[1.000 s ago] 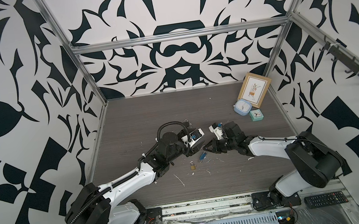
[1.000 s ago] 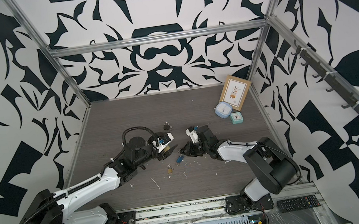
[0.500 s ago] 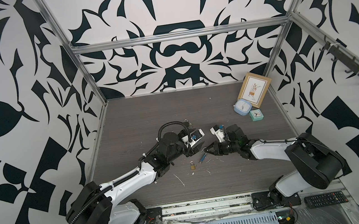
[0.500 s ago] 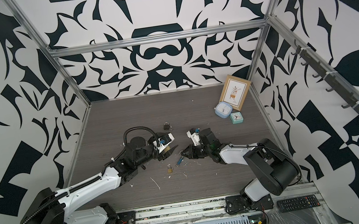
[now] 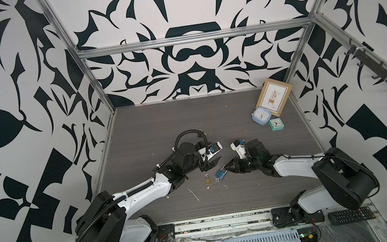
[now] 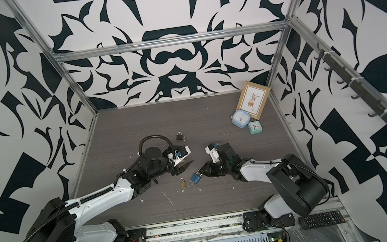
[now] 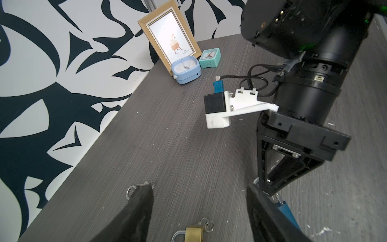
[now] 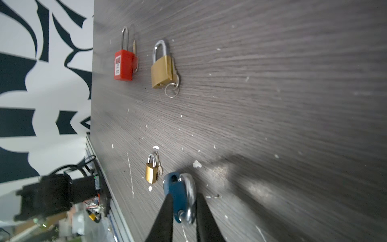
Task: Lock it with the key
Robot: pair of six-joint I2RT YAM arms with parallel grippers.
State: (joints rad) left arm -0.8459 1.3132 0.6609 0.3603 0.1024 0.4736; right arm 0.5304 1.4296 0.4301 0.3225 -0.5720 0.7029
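Near the middle of the table (image 5: 161,121), the right end effector (image 5: 228,168) is now lower and closer to the front edge than a second ago. The blue padlock (image 5: 220,174) has come down with it and is now at the table surface, just beside the small brass padlock (image 5: 207,180). The left end effector (image 7: 199,188) has hardly moved; it is spread wide, near the brass one. In the right wrist view the black fingers (image 8: 165,209) flank the blue padlock closely on both sides; I cannot tell if they press it or are already loose. Its body is dark blue with a dark hole in its end. Its silver shackle (image 8: 189,194) curves along one side, and a silver key ring (image 5: 217,179) lies just beside it.
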